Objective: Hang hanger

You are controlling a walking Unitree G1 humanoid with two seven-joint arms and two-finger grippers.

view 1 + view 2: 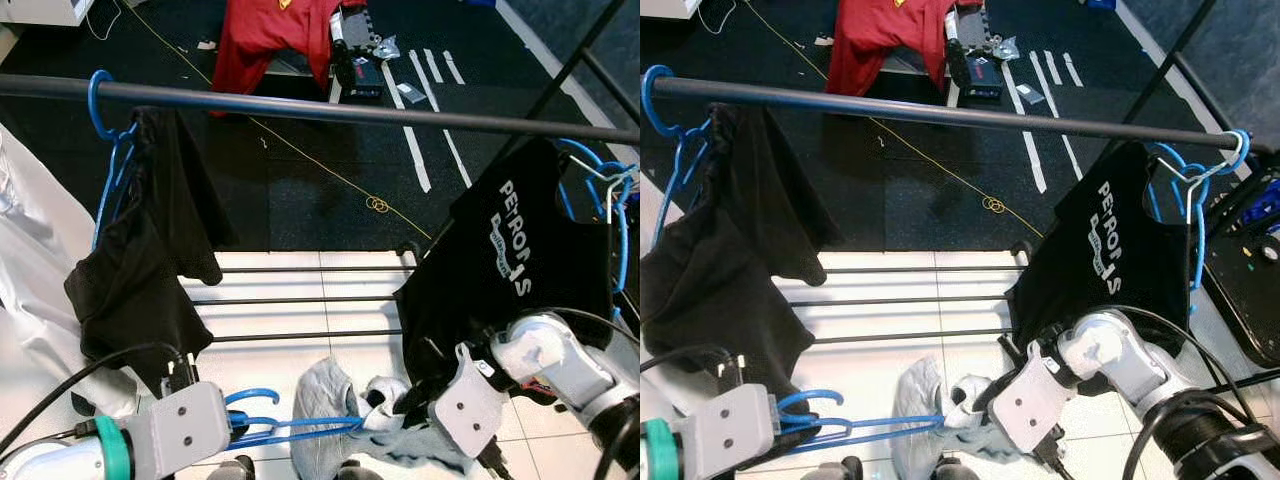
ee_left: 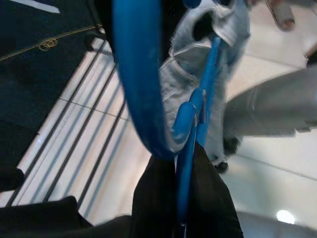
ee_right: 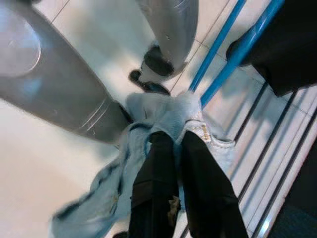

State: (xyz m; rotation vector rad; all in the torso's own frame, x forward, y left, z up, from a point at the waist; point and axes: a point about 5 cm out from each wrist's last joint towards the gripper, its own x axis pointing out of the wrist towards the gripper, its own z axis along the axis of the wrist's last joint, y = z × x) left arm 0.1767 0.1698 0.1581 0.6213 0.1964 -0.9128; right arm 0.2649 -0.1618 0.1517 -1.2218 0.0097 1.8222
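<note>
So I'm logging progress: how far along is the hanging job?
Done: two black garments already hang on the rail, one at the left, a printed shirt at the right. In hand: the left gripper holds a blue hanger, and the right gripper is shut on a pale garment at its far end. Left: dressing the hanger and hooking it on the rail.

The left arm [image 1: 60, 458] is silver-white with a teal ring at the wrist; its end is a boxy grey housing with small dark screw holes — black cables loop back from it. The right arm [image 1: 560, 365] is rounded silver segments ending in a flat grey plate with two screws. Both hands' fingers [image 3: 153, 193] are long and black.
</note>
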